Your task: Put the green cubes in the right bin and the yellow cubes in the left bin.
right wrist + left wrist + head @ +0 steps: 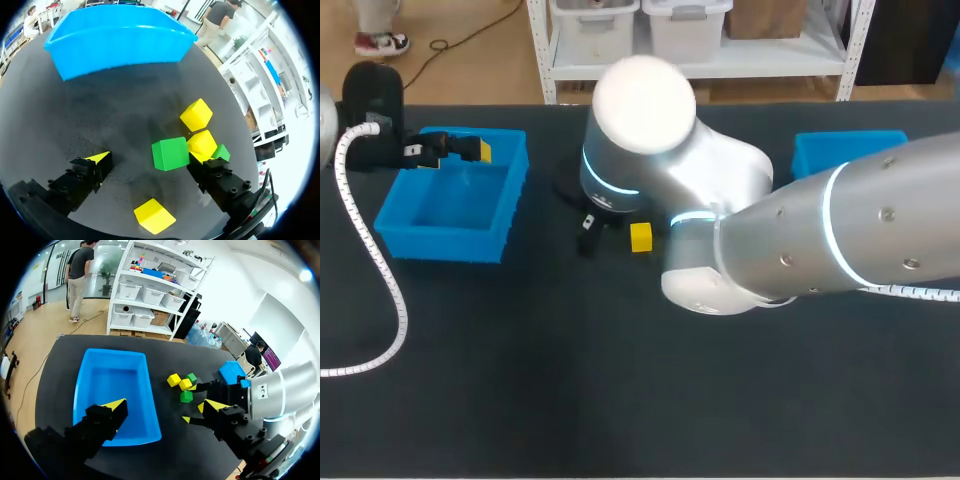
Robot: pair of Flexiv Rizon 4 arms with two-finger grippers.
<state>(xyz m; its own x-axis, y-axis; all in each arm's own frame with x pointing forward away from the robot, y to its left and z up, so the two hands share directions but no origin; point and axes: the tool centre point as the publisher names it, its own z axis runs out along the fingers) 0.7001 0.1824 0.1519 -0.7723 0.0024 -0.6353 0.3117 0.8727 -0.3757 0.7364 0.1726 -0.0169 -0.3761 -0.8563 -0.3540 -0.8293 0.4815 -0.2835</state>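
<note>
Crowding is the main hazard. The right gripper (149,158) stands open, low over the table (620,400), astride a green cube (170,154); nothing is gripped. The cube sits off-centre, close by one finger and well apart from the other. A yellow cube (202,141) touches the green cube on the close finger's side; a second green (220,151) lies just behind that, partly hidden by the finger; a spare yellow (196,114) sits just ahead of the pair.

If the jaws close as they stand, the close finger will likely shove the green cube sideways before the far one meets it. The close finger may catch the yellow cube along with it or ride up on its edge. Either gives a skewed hold that could slip on the carry, or drags a yellow toward the wrong bin.

A loose yellow (154,216) lies under the right gripper, apart from the cluster; a sideways correction could knock it.

The bin ahead of the fingers is the left bin (120,40), and the right bin (845,150) is well apart on the other side, so a release straight ahead would missort.

The left gripper (470,150) hangs open and empty over the left bin; if it comes to the cluster now, the two grippers could clash.
</note>
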